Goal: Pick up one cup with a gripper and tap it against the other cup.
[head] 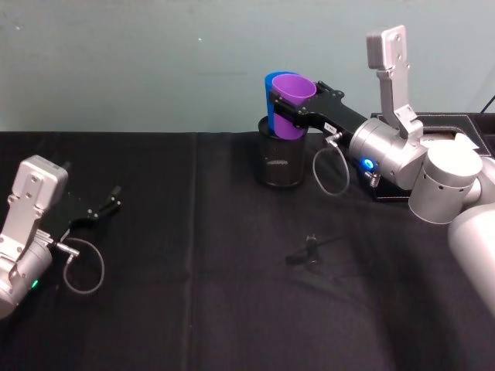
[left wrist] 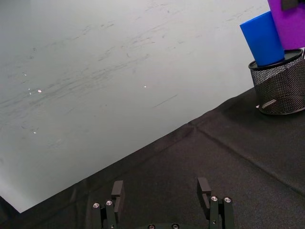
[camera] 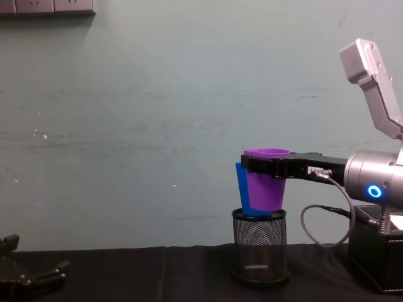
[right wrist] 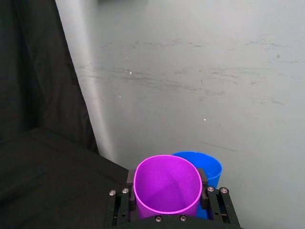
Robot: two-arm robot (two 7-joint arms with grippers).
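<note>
Our right claw (head: pixel 300 104) grips the purple cup (head: pixel 292 89) against the blue cup (head: pixel 270 97), which stands in the mesh holder (head: pixel 280 158). Our left claw (head: pixel 114 199) sits open, low by the counter (head: pixel 193 270).

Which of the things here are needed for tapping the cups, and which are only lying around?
Needed: purple cup, held by the right gripper; blue cup beside it.
Lying about: mesh pen holder under the blue cup; small black item on the cloth; black box; idle left gripper, open.

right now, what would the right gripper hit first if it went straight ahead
Probably the blue cup, right beyond the purple cup that the right gripper holds; whether they already touch is unclear.
</note>
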